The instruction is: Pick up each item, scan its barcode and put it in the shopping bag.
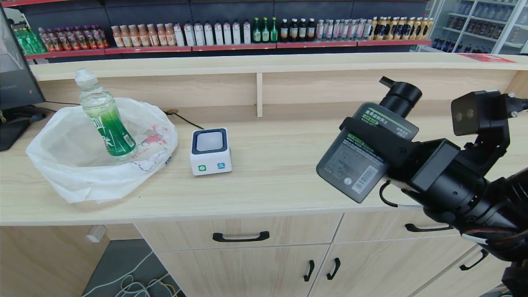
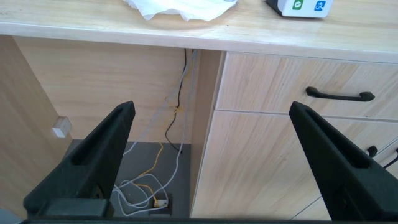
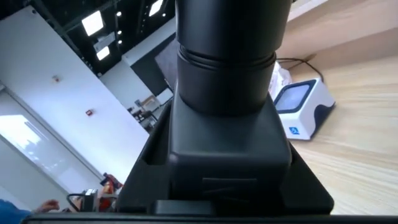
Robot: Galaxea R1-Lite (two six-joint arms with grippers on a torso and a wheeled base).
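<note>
Sticking out on both sides, dark bottle (image 1: pixel 350 167) was held across its middle by right claw (image 1: pixel 373 142) | left claw (image 2: pixel 211 115) was spread wide.

Bottles (image 1: pixel 214 33) line red shelves (image 1: pixel 231 48) behind the wooden counter (image 1: pixel 280 185) (cables (image 1: pixel 136 284) lie on the floor below)

You're looking at a small shop, seen from behind its checkout counter (image 1: pixel 288 181). Past it, red-edged shelves (image 1: pixel 231 48) carry long rows of bottled drinks (image 1: pixel 214 33), and a drinks cooler (image 1: pixel 478 29) stands in the far corner. On the wooden counter sit a white payment scanner (image 1: pixel 210 152), a plastic shopping bag (image 1: pixel 62 173) and a till monitor (image 1: pixel 16 74).
</note>
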